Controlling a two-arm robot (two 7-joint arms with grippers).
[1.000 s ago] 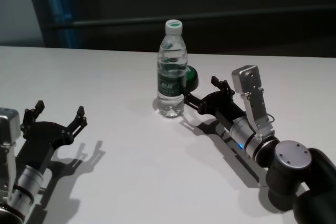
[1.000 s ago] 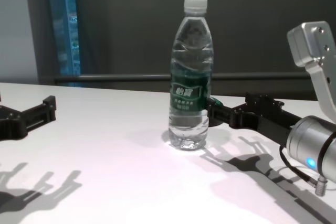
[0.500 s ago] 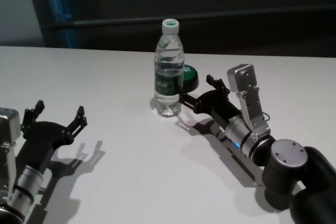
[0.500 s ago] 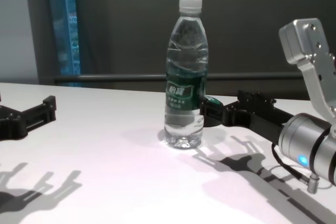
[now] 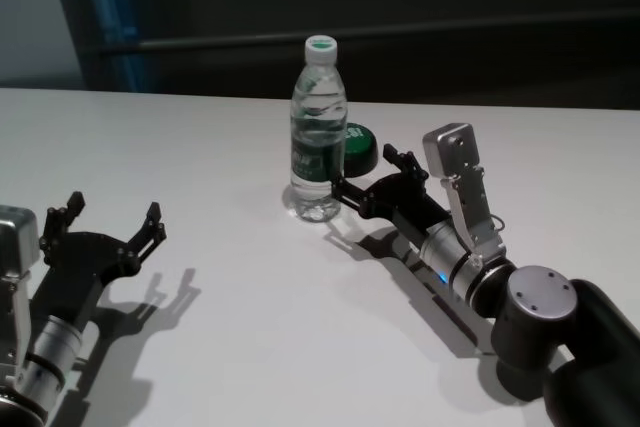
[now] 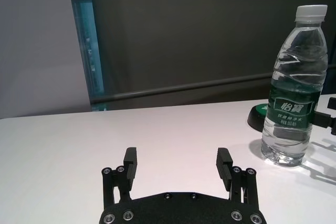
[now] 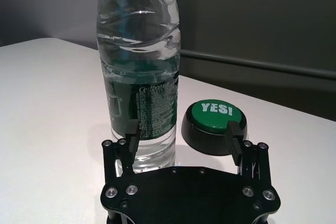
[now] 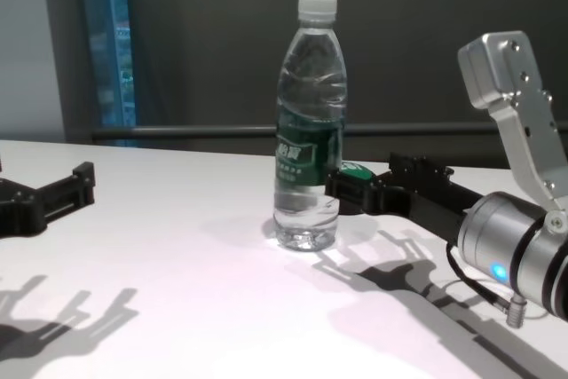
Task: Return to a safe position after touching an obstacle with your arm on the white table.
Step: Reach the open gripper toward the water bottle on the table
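Tall clear plastic water bottle [image 5: 318,132] with a white screw cap and a dark green label stands upright on the white glossy desk [image 5: 230,147], a little above the centre of the head view. At the lower left of this view the left pincer [image 5: 108,223] rests low over the desk, its black fingers spread apart and grasping nothing, well apart from the bottle. In the left wrist view the left pincer [image 6: 178,163] is at the bottom centre and the bottle [image 6: 294,93] at the right edge. Just right of the bottle, the right pincer [image 5: 368,173] lies low, released; in the right wrist view one fingertip [image 7: 131,130] is against the bottle's lower part. Behind it, at centre right, sits a low black round button [image 7: 213,126] with a green top reading "YES!".
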